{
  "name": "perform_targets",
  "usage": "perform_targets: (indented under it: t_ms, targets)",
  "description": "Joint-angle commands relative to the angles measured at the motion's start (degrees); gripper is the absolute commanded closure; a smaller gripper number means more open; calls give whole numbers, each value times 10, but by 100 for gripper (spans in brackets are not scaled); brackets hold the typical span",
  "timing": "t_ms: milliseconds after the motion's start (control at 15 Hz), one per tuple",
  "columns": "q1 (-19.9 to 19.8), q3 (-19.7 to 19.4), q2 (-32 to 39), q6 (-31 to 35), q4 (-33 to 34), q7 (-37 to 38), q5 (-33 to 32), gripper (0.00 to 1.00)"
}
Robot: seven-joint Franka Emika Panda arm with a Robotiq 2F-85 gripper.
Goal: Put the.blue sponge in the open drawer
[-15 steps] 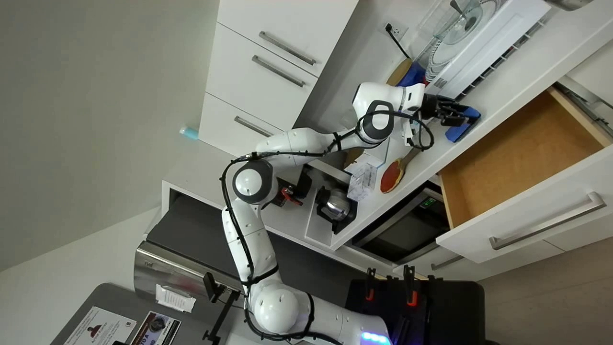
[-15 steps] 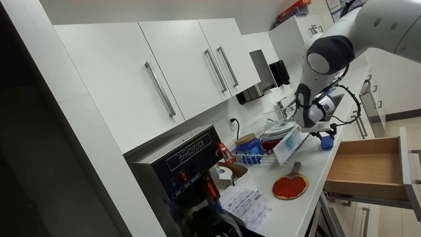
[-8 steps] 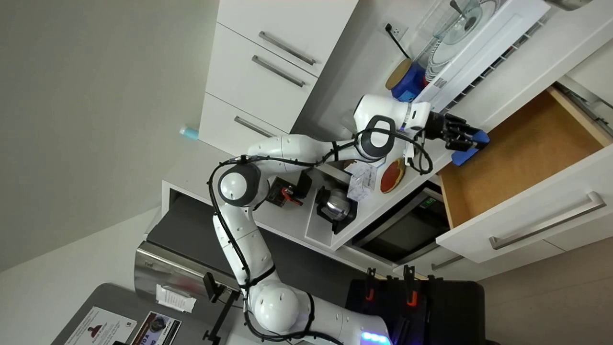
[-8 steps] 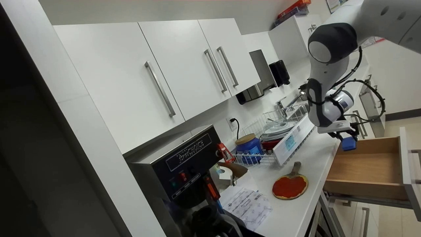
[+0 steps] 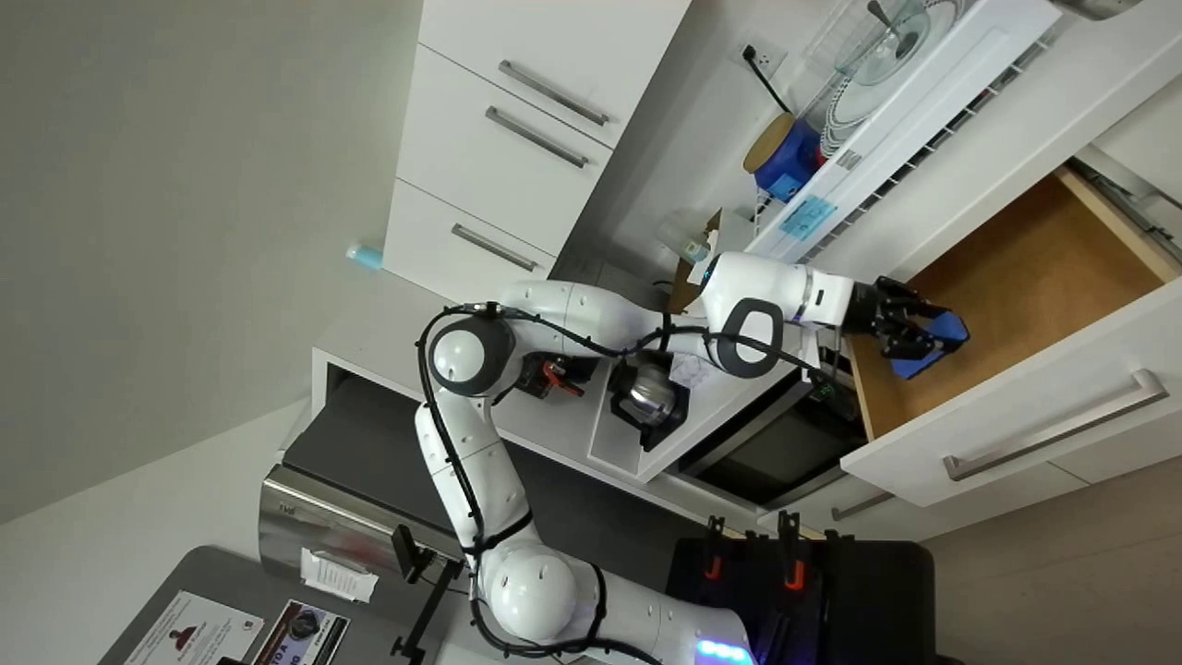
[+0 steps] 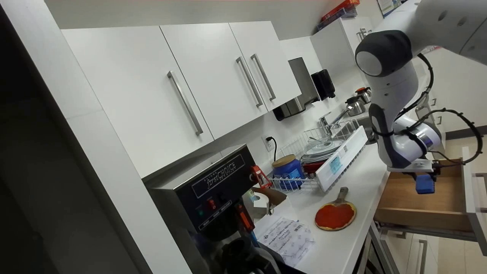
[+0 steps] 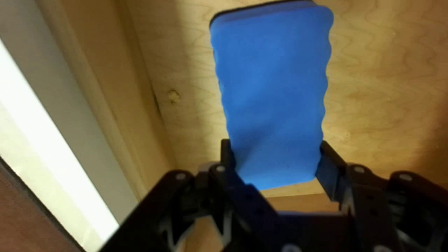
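Observation:
The blue sponge [image 7: 273, 87] is a bright-blue pad with wavy long edges in the wrist view. My gripper [image 7: 274, 147] is shut on the sponge's near end, one finger against each long edge. The open drawer [image 7: 378, 80] shows its tan wooden floor behind the sponge. In both exterior views the sponge [image 5: 944, 340] [image 6: 425, 184] lies over the drawer interior [image 5: 1062, 259] [image 6: 403, 194], and the gripper [image 5: 928, 334] [image 6: 424, 175] reaches in from the counter side. I cannot tell the exact height of the sponge above the drawer floor.
The drawer's white front [image 5: 1016, 416] with a silver bar handle [image 5: 1057, 427] stands beyond the gripper. The drawer side wall [image 7: 119, 91] is left in the wrist view. A dish rack [image 6: 336, 165], blue jar [image 6: 288, 169] and red-topped round paddle [image 6: 335, 216] are on the counter [image 6: 365, 167].
My gripper has carried the sponge from above the counter edge out over the open drawer, and lower in both exterior views. The drawer has not moved.

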Motion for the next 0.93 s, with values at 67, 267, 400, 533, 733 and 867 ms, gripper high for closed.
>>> perform_targets:
  t_ms: [67, 267, 400, 533, 733, 867]
  targets:
    - [-6, 16, -1, 45, -27, -28, 48, 3]
    - [-5, 19, -1, 43, -27, -37, 65, 0]
    - [-5, 20, -1, 42, -25, -42, 73, 0]
    - [-4, 20, -2, 41, -24, -46, 78, 0]
    - [-1, 17, -2, 35, -22, -49, 77, 0]
    - [2, 16, -4, 36, -24, -50, 76, 0]
